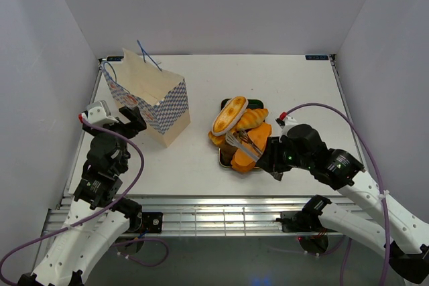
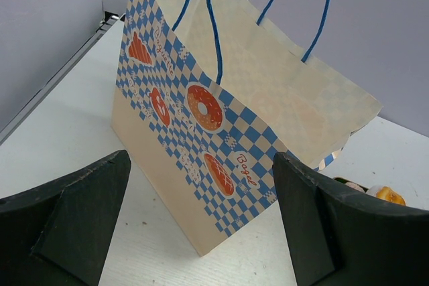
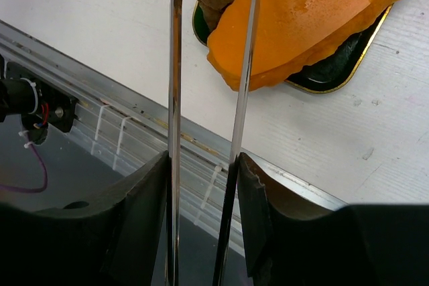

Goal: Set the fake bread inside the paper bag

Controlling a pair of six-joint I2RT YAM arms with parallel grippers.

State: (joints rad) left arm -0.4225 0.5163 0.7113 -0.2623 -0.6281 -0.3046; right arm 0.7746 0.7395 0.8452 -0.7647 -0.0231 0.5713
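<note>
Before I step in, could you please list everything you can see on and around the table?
bag: one, cream with blue-and-white checks and blue string handles, left side of the table
bread: at least four pieces, orange to brown, heaped on the tray
tray: one, black with a gold rim, centre-right, under the bread
tongs: one pair, silver, tips at the bread pile
table: one, white
left gripper: one, black, open, facing the bag
right gripper: one, black, part open, holding the tongs
</note>
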